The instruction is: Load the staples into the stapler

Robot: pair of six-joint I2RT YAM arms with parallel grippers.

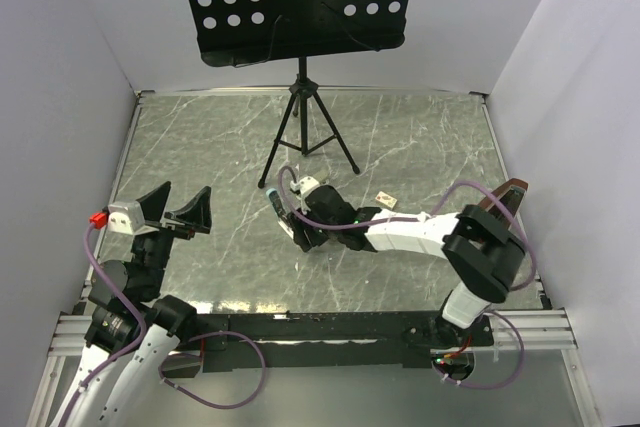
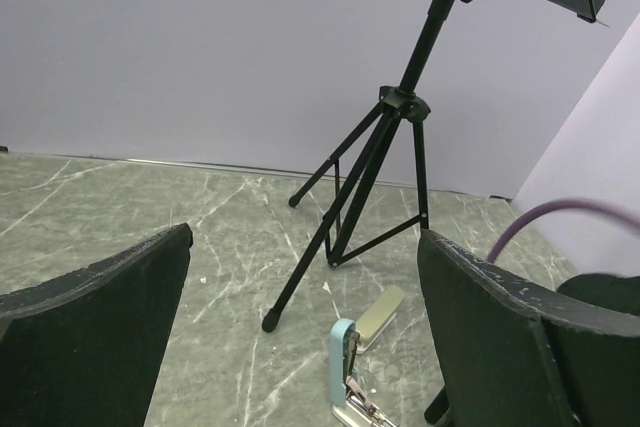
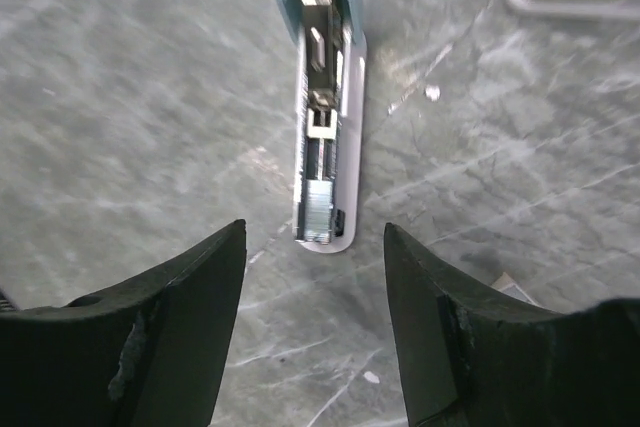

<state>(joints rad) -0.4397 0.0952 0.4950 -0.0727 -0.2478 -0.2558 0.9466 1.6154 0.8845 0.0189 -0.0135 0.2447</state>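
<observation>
The music stand (image 1: 290,42) is standing at the far middle of the tabletop (image 1: 430,147), its tripod legs spreading toward the centre. Just in front of those legs the stapler (image 2: 343,347) is lying opened, with the strip of staples (image 3: 319,212) sitting in its channel at the end nearest the right claw (image 3: 315,237), which is hovering above it. A small oblong object (image 2: 380,312) is lying just behind the stapler. The staple box (image 1: 386,201) is resting further right. The left claw (image 1: 172,205) is hanging well apart, at the tabletop's left side.
</observation>
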